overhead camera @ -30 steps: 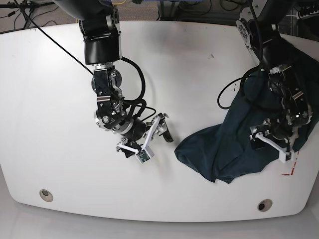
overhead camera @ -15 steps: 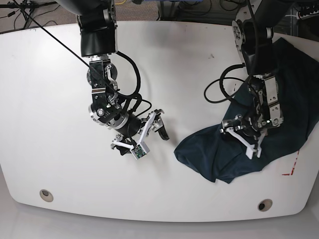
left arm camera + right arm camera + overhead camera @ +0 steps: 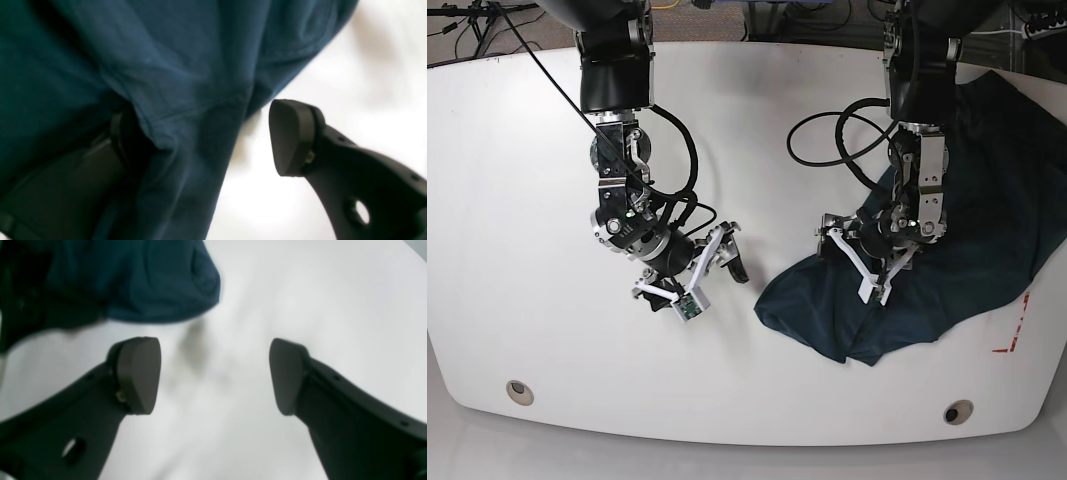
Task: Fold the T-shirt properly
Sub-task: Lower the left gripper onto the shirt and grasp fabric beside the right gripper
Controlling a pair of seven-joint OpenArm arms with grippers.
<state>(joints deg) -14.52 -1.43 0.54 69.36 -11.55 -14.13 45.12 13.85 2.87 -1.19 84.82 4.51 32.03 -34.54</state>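
The dark teal T-shirt (image 3: 967, 210) lies crumpled on the right part of the white table (image 3: 527, 200), and its front edge reaches toward the middle. My left gripper (image 3: 852, 262) sits over the shirt's left part. In the left wrist view one finger pushes into the cloth's folds but still shows. The other finger (image 3: 293, 136) stands bare and well apart, so the left gripper (image 3: 206, 140) is open. My right gripper (image 3: 692, 283) is open and empty above bare table, left of the shirt. In the right wrist view (image 3: 213, 373) the shirt's edge (image 3: 133, 283) lies beyond its fingertips.
A red mark (image 3: 1012, 335) is on the table at the front right, beside the shirt. Two round holes (image 3: 519, 390) (image 3: 957, 412) sit near the front edge. Black cables (image 3: 827, 130) loop from the left arm over the table. The table's back edge has clutter behind it.
My left arm has swung left across the shirt, from its right side to its left part. The shirt's front edge has shifted a little left. My right gripper has drifted left, still open.
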